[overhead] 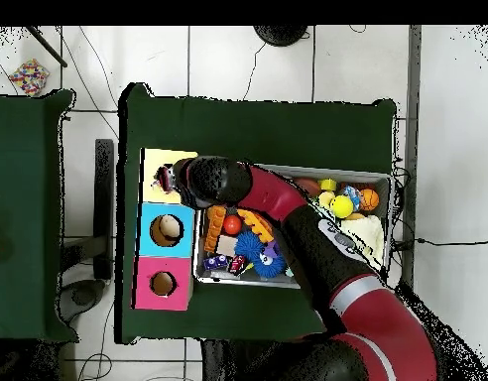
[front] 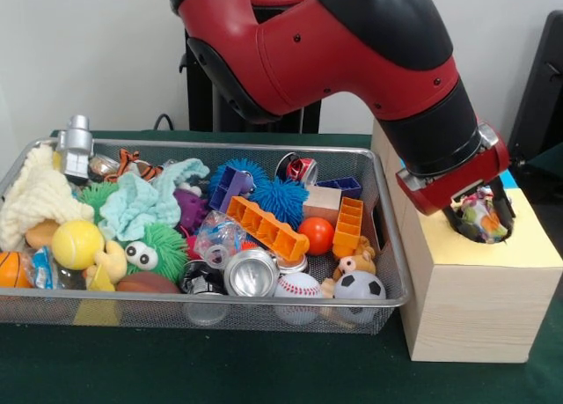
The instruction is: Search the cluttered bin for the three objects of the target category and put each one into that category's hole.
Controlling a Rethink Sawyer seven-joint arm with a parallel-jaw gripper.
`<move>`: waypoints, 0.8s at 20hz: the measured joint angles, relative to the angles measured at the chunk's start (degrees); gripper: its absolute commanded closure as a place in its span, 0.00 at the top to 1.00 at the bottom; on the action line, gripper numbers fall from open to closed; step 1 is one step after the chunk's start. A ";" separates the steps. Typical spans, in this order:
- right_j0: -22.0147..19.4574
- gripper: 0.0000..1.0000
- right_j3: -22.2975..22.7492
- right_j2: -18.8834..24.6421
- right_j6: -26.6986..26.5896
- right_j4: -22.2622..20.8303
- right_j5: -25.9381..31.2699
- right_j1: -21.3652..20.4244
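green felt is covering the table. your gripper (front: 479, 217) is clenching a dotted paper wad (front: 480, 216) over the yellow box's hole (front: 483, 232); it is looking light, soft, crushable, so you are needing only gentle pinching across its middle.

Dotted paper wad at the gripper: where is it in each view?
Front view: the crumpled white paper wad with coloured dots is at far right, in the gripper, over the yellow-topped pale wooden box.
Overhead view: the wad is at left, a small speck on the yellow top, at the arm's tip.
Shared landmark: the silver wire mesh basket beside that box.
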 measured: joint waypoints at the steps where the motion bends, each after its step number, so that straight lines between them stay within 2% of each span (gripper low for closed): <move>1: -0.05 1.00 0.39 -0.01 0.00 -0.01 0.00 -0.43; 6: -0.45 1.00 1.99 -0.02 0.00 0.00 0.01 -2.51; 16: -0.45 1.00 2.34 -0.02 0.00 -0.05 0.02 -3.82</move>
